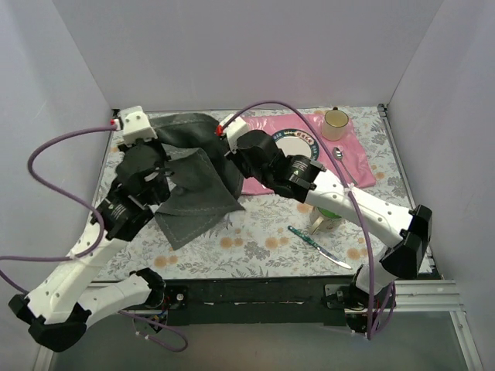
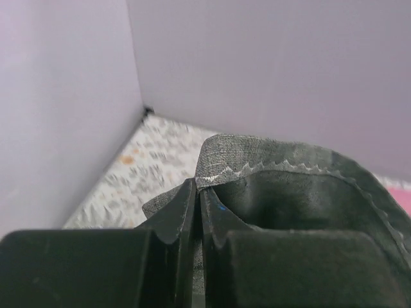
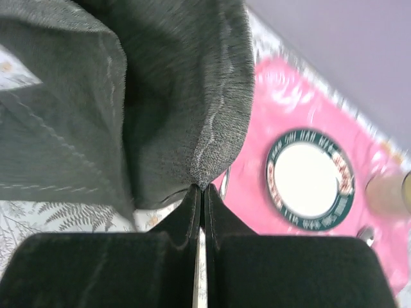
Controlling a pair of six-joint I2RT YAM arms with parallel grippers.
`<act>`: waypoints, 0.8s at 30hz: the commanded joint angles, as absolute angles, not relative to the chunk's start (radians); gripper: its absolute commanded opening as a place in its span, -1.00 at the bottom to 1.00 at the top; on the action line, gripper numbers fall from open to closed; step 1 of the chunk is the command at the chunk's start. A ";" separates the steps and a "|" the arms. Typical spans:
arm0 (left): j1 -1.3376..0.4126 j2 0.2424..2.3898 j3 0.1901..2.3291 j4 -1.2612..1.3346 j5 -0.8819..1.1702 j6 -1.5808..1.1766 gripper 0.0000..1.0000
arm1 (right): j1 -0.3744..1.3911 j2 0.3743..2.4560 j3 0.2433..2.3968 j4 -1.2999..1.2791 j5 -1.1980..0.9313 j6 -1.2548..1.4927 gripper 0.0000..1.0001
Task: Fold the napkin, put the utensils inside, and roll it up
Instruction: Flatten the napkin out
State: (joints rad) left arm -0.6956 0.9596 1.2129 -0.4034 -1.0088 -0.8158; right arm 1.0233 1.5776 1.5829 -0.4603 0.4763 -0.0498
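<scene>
The dark grey napkin (image 1: 197,193) hangs lifted by its back edge, with its lower part draped on the floral table. My left gripper (image 1: 158,143) is shut on its back left corner, and the left wrist view shows the stitched hem (image 2: 257,160) pinched between the fingers (image 2: 198,187). My right gripper (image 1: 230,143) is shut on the back right corner (image 3: 202,176), its tips (image 3: 202,191) over the edge of the pink mat. A green-handled knife (image 1: 319,246) lies at the front right. A spoon (image 1: 340,154) lies on the mat.
The pink placemat (image 1: 360,166) at the back right carries a round plate (image 1: 298,144) and a tan cup (image 1: 336,124). A pale round object (image 1: 325,222) sits half hidden under my right forearm. White walls close in the left, back and right sides.
</scene>
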 commanded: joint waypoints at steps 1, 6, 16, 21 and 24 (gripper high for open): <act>-0.690 0.833 1.278 0.134 -1.097 -0.212 -1.00 | 1.147 1.519 1.713 -0.335 0.520 -0.328 -0.97; -0.692 0.816 1.498 0.054 -0.953 -0.144 -1.00 | 1.262 1.525 1.865 -0.290 0.549 -0.448 -0.97; -0.696 0.784 1.539 0.064 -0.920 0.075 -1.00 | 1.355 1.528 1.985 -0.192 0.563 -0.508 -0.97; -0.747 0.776 1.338 0.204 -1.017 0.132 -1.00 | 1.278 1.600 2.043 -0.230 0.545 -0.462 -0.97; -0.744 0.782 1.107 0.445 -1.002 0.204 -1.00 | 1.137 1.658 2.048 -0.247 0.402 -0.361 -0.97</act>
